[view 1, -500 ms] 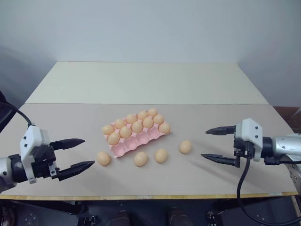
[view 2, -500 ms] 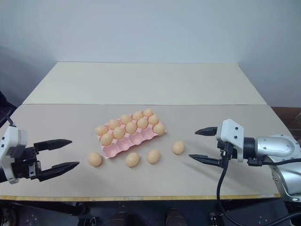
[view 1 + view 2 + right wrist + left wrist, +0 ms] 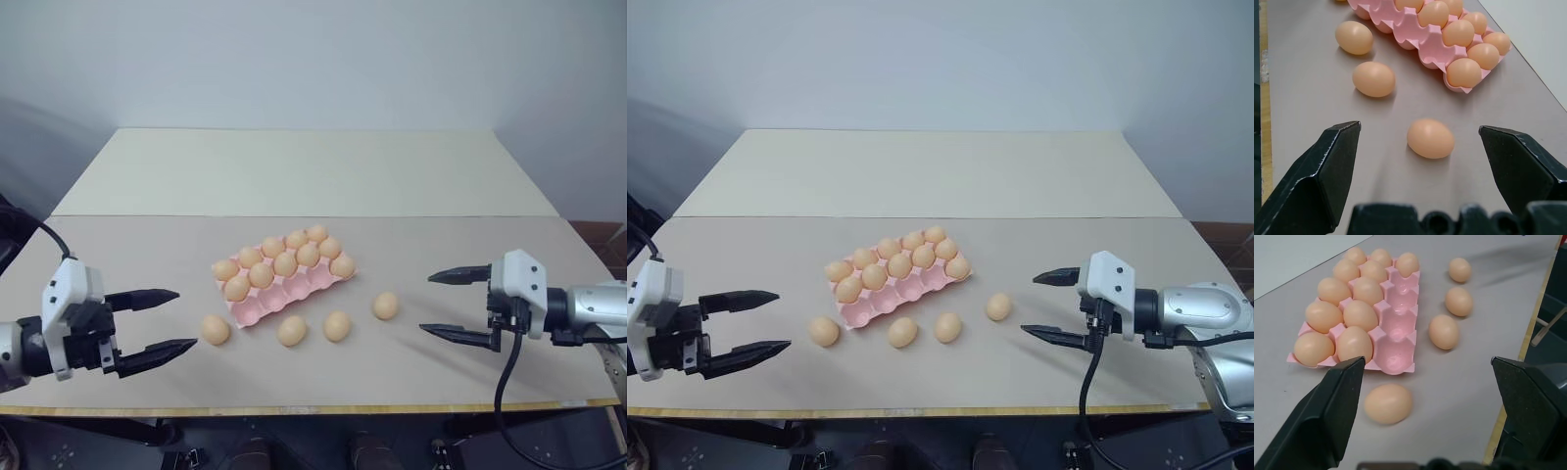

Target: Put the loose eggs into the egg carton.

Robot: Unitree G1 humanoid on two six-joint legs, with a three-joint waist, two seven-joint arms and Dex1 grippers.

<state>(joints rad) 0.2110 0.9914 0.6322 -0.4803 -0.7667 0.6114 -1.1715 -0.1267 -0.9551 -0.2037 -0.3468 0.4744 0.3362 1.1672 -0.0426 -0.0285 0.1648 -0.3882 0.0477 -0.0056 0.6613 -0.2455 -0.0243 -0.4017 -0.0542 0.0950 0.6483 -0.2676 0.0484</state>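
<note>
Since half a second ago almost nothing has shifted: the left hand point(image 3: 167, 320) has eased very slightly toward the robot's right, while the right hand point(image 3: 454, 305), the eggs and the carton lie as they did. Both hands hover over the tabletop point(image 3: 137, 264) with their two black fingers spread wide and nothing between them, the left one well to the left of the eggs, the right one well to the right. The pink egg carton point(image 3: 299, 286) sits slanted near the middle of the tabletop; its two far rows are full of eggs and one more egg sits at the right end of the near row, leaving four near cups bare. The four loose eggs lie on the tabletop just in front of that near row: one point(image 3: 216, 329) off the carton's left corner, nearest the left hand, two point(image 3: 292, 331) point(image 3: 337, 325) side by side in the middle, and one point(image 3: 386, 305) farther right, nearest the right hand.
</note>
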